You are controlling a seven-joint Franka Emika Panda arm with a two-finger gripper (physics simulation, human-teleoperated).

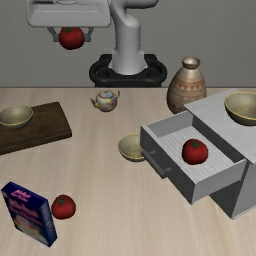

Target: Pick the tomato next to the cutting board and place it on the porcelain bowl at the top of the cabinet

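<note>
High at the exterior view's upper left, my gripper is shut on a red tomato, held well above the table. Below it a dark wooden cutting board lies at the left edge with a beige bowl on it. A porcelain bowl stands on top of the grey cabinet at the right. A second tomato lies in the cabinet's open drawer. A third tomato rests on the table near the front left.
A small teapot and a brown vase stand near the back of the table. Another bowl sits just left of the drawer. A blue box lies at the front left beside the third tomato.
</note>
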